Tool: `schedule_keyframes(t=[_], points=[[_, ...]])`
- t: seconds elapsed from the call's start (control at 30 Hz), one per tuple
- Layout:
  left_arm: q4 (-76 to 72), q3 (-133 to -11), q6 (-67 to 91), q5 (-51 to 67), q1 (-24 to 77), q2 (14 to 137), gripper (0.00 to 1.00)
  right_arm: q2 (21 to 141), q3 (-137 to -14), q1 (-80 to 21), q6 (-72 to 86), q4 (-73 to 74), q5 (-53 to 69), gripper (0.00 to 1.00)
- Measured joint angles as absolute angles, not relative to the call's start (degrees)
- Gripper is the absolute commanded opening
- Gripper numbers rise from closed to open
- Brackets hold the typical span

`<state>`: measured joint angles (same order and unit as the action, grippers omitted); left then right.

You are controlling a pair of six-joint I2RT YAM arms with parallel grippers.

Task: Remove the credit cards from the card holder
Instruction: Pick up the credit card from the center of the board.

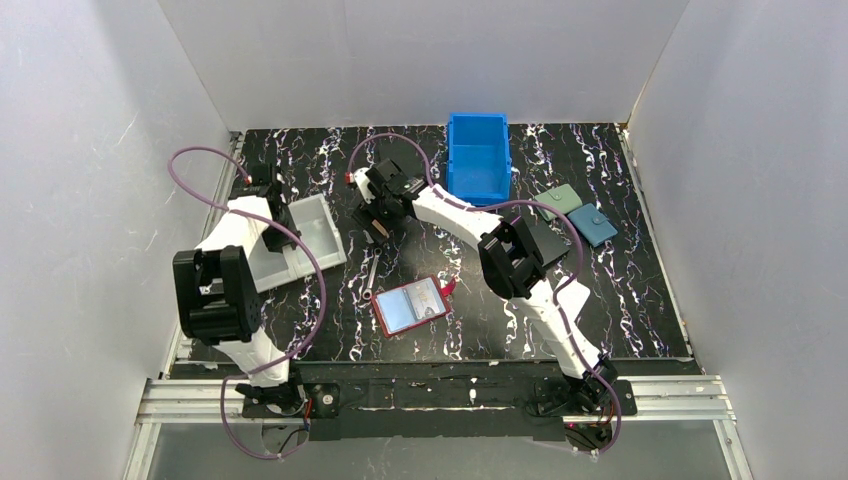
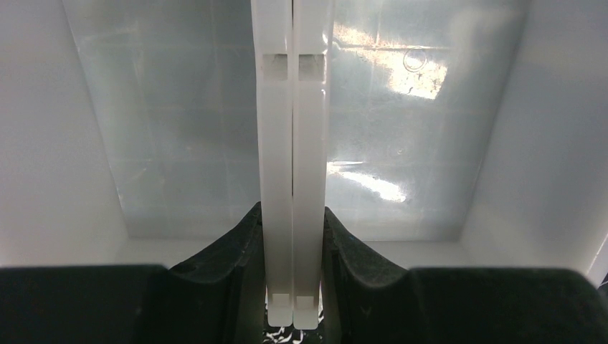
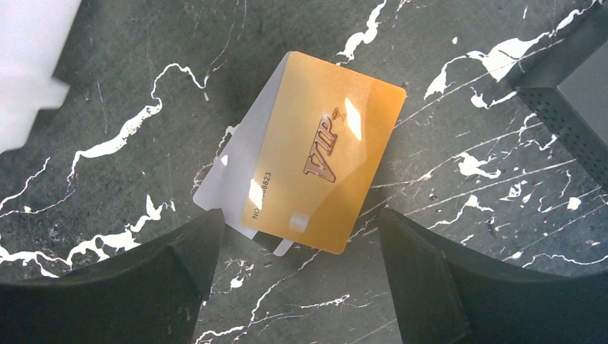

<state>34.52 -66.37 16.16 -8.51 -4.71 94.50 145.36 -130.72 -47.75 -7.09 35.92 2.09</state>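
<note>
Hanging over the clear tray (image 1: 312,236) at the left, the left gripper (image 2: 292,43) has its fingers closed on a pale part of the tray. Further right, the right gripper (image 3: 300,231) is spread wide and holds nothing, above the orange card (image 3: 330,150), which lies on the marbled table (image 1: 620,300) partly covering the white card (image 3: 240,165). The red card holder (image 1: 410,306) lies open nearby, nearer the arm bases.

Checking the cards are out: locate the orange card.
Right wrist view: the orange card lies on the table, atop the whitish card, centred under the open right tool.
</note>
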Motion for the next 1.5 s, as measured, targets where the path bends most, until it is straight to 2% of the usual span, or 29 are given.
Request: schedule_keyframes(t=[0.3, 0.47, 0.6, 0.77, 1.0, 1.13, 1.3, 1.43, 1.5], points=[[33.47, -74.94, 16.67, -7.68, -5.43, 102.94, 0.04, 144.81, -129.27, -45.74, -5.96, 34.04, 4.95, 0.71], [34.04, -79.44, 16.78, -7.62, -5.52, 106.56, 0.24, 142.74, -124.81, -45.04, -6.74, 30.87, 4.69, 0.63], [34.46, -80.64, 16.97, -7.11, -5.52, 107.46, 0.36, 140.35, -120.51, -44.71, -7.75, 29.06, 4.05, 0.66], [35.16, -80.64, 17.17, -5.96, -5.54, 107.44, 0.4, 138.91, -118.32, -44.18, -7.42, 28.77, 5.37, 0.76], [36.03, -80.64, 17.1, -4.16, -6.04, 106.65, 0.47, 139.7, -120.7, -43.97, -4.38, 30.74, 7.75, 0.8], [35.35, -79.15, 16.6, -1.89, -6.66, 102.13, 0.58, 141.84, -124.44, -44.27, -3.36, 31.75, 7.86, 0.81], [33.41, -72.55, 15.2, 3.73, -7.51, 89.36, 0.75, 143.09, -126.23, -45.63, -3.25, 31.68, 6.35, 0.81], [31.51, -66.22, 15.09, 8.97, -8.71, 78.91, 0.98, 143.37, -126.54, -46.76, -4.08, 31.66, 3.92, 0.77], [30.0, -62.48, 16.08, 12.1, -9.56, 74.35, 0.98, 143.37, -126.48, -47.11, -4.75, 31.68, 2.85, 0.74]])
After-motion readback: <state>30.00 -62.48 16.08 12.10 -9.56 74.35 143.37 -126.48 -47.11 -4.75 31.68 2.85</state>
